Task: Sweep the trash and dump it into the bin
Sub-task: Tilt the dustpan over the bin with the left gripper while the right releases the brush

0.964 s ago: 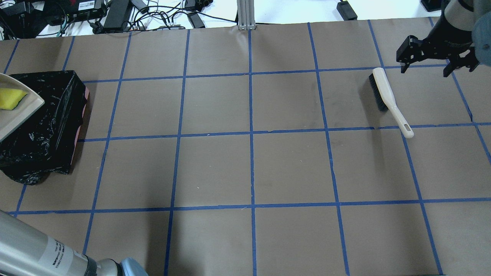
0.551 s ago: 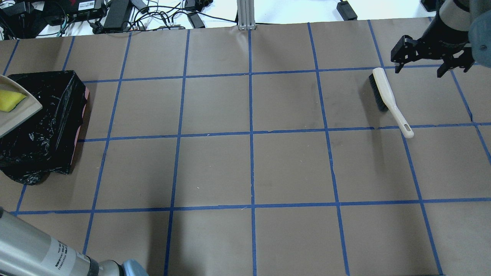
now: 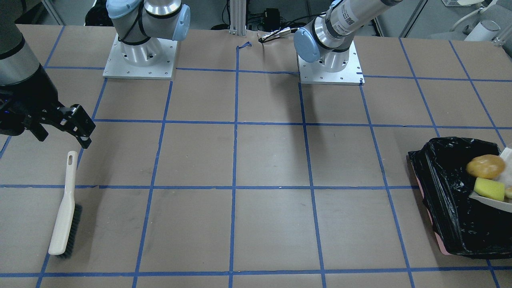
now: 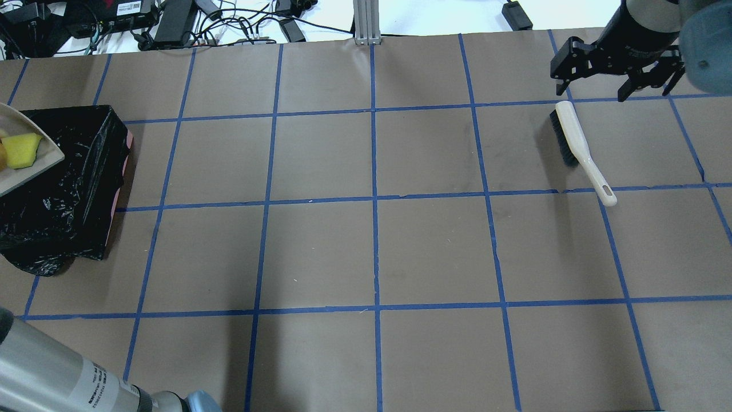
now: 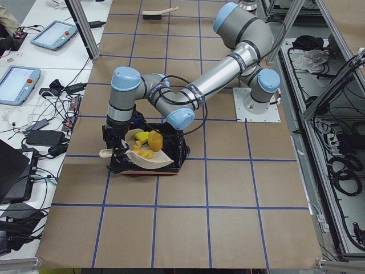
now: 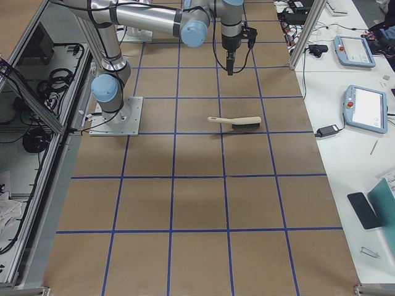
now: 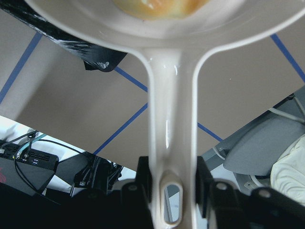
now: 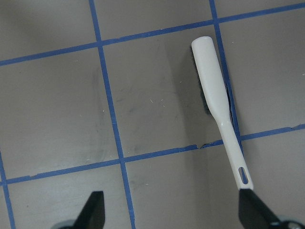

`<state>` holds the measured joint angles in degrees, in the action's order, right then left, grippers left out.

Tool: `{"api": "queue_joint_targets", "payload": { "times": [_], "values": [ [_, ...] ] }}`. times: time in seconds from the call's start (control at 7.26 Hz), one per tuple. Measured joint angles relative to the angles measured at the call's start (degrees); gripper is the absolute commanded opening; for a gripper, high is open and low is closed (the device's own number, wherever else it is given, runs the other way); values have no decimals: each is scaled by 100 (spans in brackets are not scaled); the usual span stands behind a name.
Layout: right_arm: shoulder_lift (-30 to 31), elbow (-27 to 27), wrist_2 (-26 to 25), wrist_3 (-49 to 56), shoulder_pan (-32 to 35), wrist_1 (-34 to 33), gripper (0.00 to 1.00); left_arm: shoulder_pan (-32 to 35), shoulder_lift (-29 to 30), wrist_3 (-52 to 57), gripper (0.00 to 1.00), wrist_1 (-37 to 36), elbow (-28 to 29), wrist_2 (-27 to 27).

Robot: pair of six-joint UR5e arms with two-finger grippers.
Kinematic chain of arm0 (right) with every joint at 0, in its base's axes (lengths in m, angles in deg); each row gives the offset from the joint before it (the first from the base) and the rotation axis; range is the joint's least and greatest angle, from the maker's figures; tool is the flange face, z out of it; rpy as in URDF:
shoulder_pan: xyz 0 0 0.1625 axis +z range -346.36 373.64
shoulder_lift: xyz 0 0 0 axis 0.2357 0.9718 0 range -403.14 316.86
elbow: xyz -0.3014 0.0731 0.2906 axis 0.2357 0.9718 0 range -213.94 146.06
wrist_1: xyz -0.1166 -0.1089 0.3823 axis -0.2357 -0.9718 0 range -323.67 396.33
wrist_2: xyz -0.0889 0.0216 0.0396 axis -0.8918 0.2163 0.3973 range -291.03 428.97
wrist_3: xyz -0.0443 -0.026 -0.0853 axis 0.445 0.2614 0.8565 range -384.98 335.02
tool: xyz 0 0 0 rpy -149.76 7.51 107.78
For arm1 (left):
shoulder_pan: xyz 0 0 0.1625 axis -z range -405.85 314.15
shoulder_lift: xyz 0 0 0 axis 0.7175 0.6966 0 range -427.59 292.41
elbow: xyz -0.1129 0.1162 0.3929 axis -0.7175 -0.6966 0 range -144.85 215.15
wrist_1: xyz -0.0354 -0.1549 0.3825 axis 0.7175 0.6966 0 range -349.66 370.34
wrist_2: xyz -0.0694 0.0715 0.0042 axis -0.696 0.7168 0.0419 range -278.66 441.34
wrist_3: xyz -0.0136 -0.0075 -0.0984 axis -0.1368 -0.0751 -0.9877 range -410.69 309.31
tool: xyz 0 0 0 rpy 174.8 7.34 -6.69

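Writing on left arm's label seems illegible; left gripper clamps dustpan

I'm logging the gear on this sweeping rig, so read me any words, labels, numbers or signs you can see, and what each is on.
No text is legible.
White sticker on the left arm's silver tube: print too blurred to read.
Coded label on that arm, front view: too small.
White label on a black box among cables: too small.
Pendant screen: unreadable.
Brush, dustpan, bin: no marking visible.
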<state>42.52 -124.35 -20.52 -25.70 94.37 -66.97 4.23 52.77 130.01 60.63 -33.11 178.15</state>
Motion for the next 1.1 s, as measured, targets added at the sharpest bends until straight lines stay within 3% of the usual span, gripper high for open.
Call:
{"api": "queue_joint_targets", "payload": {
  "times": [0.83, 1.1],
  "values": [
    [2, 10, 129, 0, 215, 423, 100, 287, -200, 11, 13, -225, -218, 419],
    [-88, 1, 190, 1, 578, 379, 100, 306, -231, 11, 7, -210, -217, 437]
  ]
}}
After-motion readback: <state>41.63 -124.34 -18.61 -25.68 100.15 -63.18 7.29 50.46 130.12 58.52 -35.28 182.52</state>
